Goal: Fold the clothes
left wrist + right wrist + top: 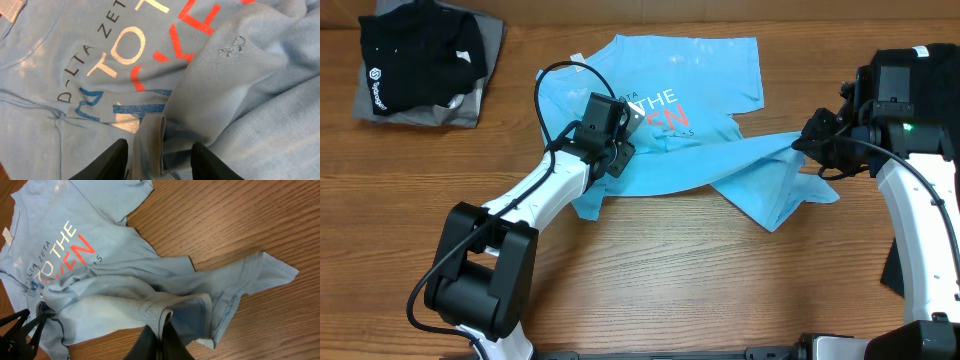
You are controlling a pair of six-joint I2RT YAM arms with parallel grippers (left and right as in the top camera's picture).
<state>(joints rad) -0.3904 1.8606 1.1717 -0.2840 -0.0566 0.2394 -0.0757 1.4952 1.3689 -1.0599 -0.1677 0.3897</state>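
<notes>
Surface: a wood-grain table (720, 270), bare along its near edge.

Principal item: the light blue T-shirt (690, 110) lies at the middle of the table toward the far edge, print side up. Its upper part is flat. Its lower part is gathered into a twisted band that runs toward the right edge, with one loose flap spilling toward the near edge.

Secondary items: a black T-shirt (420, 55) sits on a grey T-shirt (460, 112) in the far left corner, well apart from the work. Both appear stacked and roughly folded, though the edges are uneven.

Left gripper (160, 150): over the shirt just beside the lettering. Its jaws stand spread, with a raised ridge of cloth between them and not clamped.

Right gripper (160, 330): near the right edge, jaws pressed together, pinching a hemmed edge of the blue shirt and holding the band taut.

Assessment: folding of the blue shirt is at an early stage. No clean fold line exists and the sleeves are not tucked. Flattening, the folds themselves and stacking remain.
</notes>
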